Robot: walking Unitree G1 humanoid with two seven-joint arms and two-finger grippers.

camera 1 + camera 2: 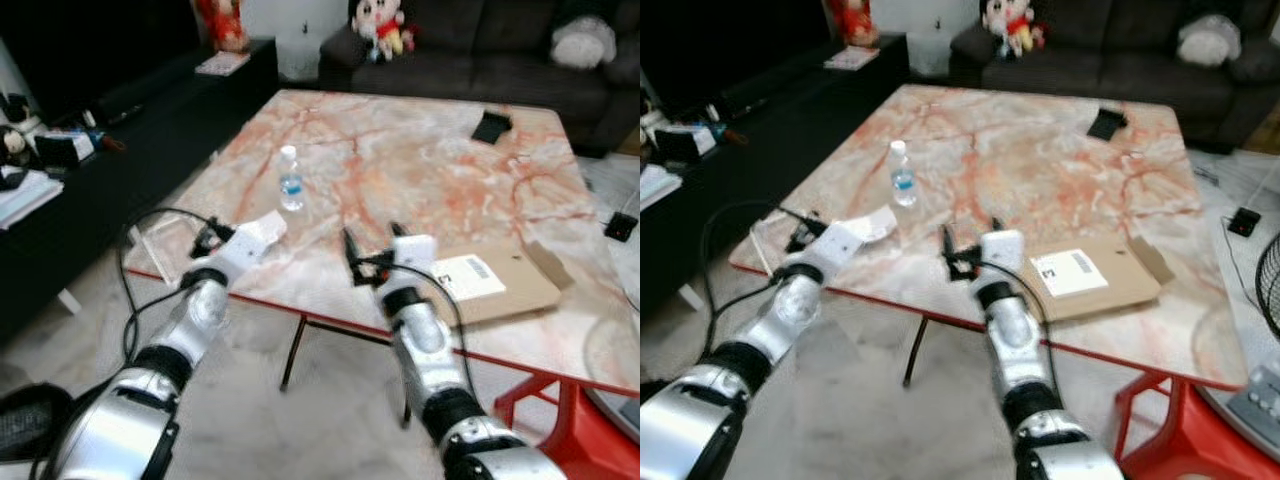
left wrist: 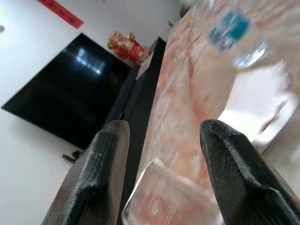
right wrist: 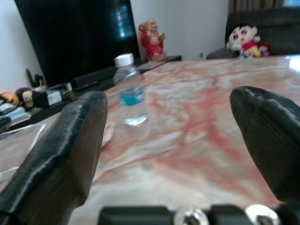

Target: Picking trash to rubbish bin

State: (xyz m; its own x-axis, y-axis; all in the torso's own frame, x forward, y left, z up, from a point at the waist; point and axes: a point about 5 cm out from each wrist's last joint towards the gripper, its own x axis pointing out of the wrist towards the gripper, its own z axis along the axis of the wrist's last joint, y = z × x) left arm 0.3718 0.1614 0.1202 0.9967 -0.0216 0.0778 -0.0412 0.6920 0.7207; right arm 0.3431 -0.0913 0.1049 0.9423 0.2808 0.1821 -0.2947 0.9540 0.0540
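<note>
Marble worktop (image 1: 420, 160): the water bottle (image 1: 290, 180) looks light and slippery, so grab mid-body. Near it, your left hand (image 1: 212, 238) and right hand (image 1: 372, 250) are both spread wide, empty.

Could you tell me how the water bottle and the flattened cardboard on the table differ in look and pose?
The water bottle stands upright; the cardboard lies flat. The bottle is clear with a white cap and blue label; the cardboard is brown with a white shipping label. The bottle sits ahead of the left gripper, the cardboard beside the right gripper. Both rest on the marble table, ungrasped.
</note>
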